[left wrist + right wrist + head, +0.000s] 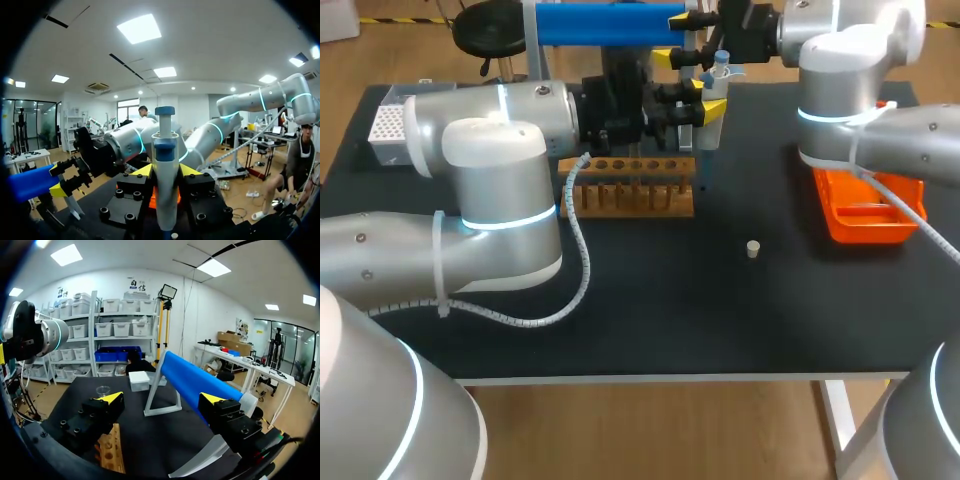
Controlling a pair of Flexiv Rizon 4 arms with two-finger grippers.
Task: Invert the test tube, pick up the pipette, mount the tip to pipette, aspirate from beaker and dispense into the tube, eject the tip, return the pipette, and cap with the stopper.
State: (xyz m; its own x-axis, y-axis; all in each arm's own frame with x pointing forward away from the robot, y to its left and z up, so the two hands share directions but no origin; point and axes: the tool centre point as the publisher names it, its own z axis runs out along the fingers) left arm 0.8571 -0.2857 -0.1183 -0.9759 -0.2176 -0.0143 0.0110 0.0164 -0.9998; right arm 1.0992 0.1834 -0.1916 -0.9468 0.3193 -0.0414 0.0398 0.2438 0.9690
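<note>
Pipette (165, 165) clamped in left tool (166, 171) | right tool (162, 398) agape | rack (630, 190), stopper (753, 248), orange tray (865, 236) nearby

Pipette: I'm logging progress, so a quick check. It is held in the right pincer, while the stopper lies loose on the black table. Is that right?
Not quite. It is the left pincer that holds the pipette, clamped between its yellow tips, as the left wrist view shows. The right pincer is open and empty. The stopper does lie loose on the black table.

Right gripper (162, 398): fingers wide apart. Blue cylinder (195, 382) on white stand (162, 402) ahead; wooden tube rack (111, 452) under one finger.
</note>
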